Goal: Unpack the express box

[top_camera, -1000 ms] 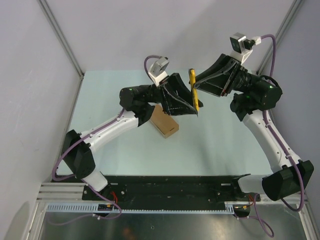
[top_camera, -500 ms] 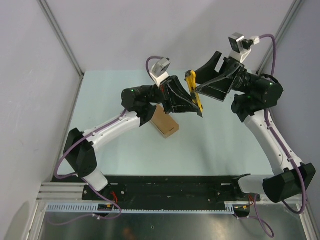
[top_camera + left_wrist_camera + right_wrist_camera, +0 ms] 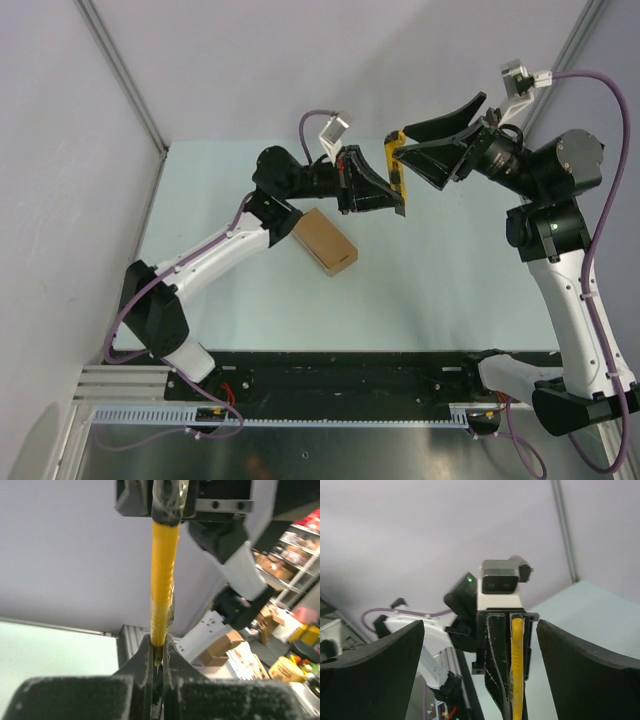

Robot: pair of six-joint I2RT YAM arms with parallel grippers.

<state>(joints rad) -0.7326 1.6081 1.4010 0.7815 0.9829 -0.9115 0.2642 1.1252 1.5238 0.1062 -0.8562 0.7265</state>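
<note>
The express box (image 3: 326, 241), a small brown carton, lies on the pale green table just in front of the left arm's wrist. My left gripper (image 3: 398, 200) is raised above the table and shut on the lower end of a slim yellow utility knife (image 3: 397, 165). In the left wrist view the knife (image 3: 162, 580) rises straight out of the pinched left gripper (image 3: 158, 647). My right gripper (image 3: 403, 141) stands wide open around the knife's upper end. In the right wrist view the knife (image 3: 517, 670) sits between the spread right gripper (image 3: 480, 625) fingers, touching neither. The box is out of both wrist views.
Grey walls with metal corner posts (image 3: 120, 75) close off the table at the left and back. The black base rail (image 3: 340, 375) runs along the near edge. The left arm's forearm (image 3: 215, 250) stretches high above the table's left half.
The left gripper closed on the knife's lower end. The right gripper opened wide, let go of the knife and moved slightly toward the back. The knife shifted slightly toward the back.
</note>
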